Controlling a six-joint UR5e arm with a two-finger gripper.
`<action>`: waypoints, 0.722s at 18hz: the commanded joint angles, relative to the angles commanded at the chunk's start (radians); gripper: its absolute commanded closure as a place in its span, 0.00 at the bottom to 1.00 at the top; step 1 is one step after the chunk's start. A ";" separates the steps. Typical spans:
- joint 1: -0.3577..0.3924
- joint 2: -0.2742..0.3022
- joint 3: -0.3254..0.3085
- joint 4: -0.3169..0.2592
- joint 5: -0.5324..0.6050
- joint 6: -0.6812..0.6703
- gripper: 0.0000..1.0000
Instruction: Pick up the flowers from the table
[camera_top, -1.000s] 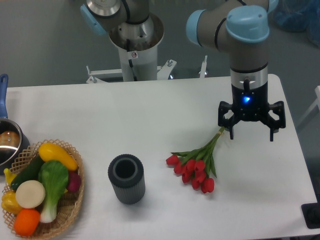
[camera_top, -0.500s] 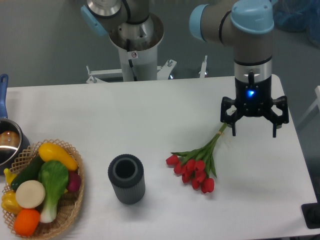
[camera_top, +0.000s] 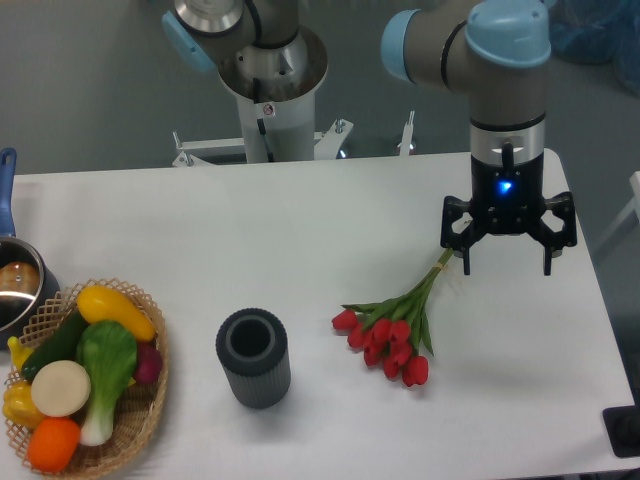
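The flowers (camera_top: 392, 333), a bunch of red tulips with green stems, lie flat on the white table (camera_top: 300, 230), buds toward the front and stem ends pointing up-right. My gripper (camera_top: 507, 266) hangs open above the table, just right of the stem tips. Its left finger (camera_top: 465, 262) is close beside the stem ends. It holds nothing.
A dark grey ribbed cylinder cup (camera_top: 253, 357) stands left of the flowers. A wicker basket (camera_top: 140, 420) of toy vegetables sits at the front left. A pot (camera_top: 15, 285) with a blue handle is at the left edge. The robot base (camera_top: 272, 90) is behind the table.
The gripper has hardly moved. It stays open. The flowers have not moved.
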 joint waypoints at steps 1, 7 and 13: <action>0.000 0.000 -0.029 -0.002 0.000 0.060 0.00; 0.038 -0.002 -0.154 -0.023 0.018 0.191 0.00; 0.060 -0.043 -0.173 -0.051 0.097 0.275 0.00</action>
